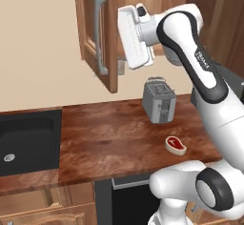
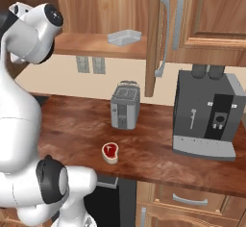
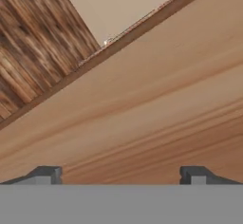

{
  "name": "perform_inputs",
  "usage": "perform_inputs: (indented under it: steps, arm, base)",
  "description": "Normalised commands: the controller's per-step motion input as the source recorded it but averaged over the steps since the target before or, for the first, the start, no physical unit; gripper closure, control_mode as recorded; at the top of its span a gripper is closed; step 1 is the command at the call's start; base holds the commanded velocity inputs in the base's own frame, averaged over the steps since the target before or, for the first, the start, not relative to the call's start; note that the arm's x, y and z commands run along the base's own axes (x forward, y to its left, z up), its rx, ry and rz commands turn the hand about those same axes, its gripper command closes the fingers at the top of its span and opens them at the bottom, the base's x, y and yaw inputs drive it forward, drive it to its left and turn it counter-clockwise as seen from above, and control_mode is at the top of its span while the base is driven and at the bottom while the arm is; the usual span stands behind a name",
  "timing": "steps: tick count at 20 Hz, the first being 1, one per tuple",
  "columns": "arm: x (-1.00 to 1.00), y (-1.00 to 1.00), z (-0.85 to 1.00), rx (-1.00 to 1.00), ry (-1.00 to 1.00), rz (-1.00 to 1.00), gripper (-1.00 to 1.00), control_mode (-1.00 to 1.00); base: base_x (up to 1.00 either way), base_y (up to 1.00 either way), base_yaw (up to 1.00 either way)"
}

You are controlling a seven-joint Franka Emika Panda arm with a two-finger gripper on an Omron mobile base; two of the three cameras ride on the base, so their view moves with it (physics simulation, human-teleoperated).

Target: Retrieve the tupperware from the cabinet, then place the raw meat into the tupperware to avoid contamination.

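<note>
- The tupperware [image 2: 124, 37] is seen on the shelf of the open cabinet [image 2: 101, 45], lying flat near the shelf's front edge, above and behind the toaster [image 2: 125, 105].
- It is judged to be light, thin-walled plastic: stiff enough to be lifted by one wall, yet easily slid or tipped if it is nudged before the fingers close.
- A pinch across one low side wall, with one finger inside and one outside, is judged the best hold; the smooth plastic may slip, so a firm, level grip would be needed.
- The gripper [image 3: 121, 174] is held up at cabinet height beside the open door [image 1: 97, 33]; its fingers [image 3: 45, 174] are spread wide apart with nothing between them, and plain wood is faced at close range.
- The raw meat [image 2: 110, 153] is found on the wooden counter [image 2: 158, 146], in front of the toaster and well apart from the coffee machine [image 2: 206, 118].
- The meat is judged soft, limp and slick, so it should be taken across its flat middle or thick rim, not by a thin edge.
</note>
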Motion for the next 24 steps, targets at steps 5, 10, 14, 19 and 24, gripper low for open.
perform_inputs:
  steps: [5,10,14,19,24]
  arm:
    - [0.0,0.58,-0.13,0.0,0.0,0.0,-1.0,-1.0]
    - [0.02,0.43,-0.04,0.0,0.0,-0.01,-1.0,-1.0]
    - [0.07,0.2,0.0,0.0,0.0,-0.01,-1.0,-1.0]
    - [0.1,0.1,0.0,0.0,0.0,0.0,-1.0,-1.0]
    - [0.01,-0.09,0.0,0.0,0.0,-0.02,-1.0,-1.0]
  base:
    - [0.0,0.0,0.0]
    - [0.0,0.0,0.0]
    - [0.0,0.0,0.0]
    - [0.0,0.0,0.0]
    - [0.0,0.0,0.0]
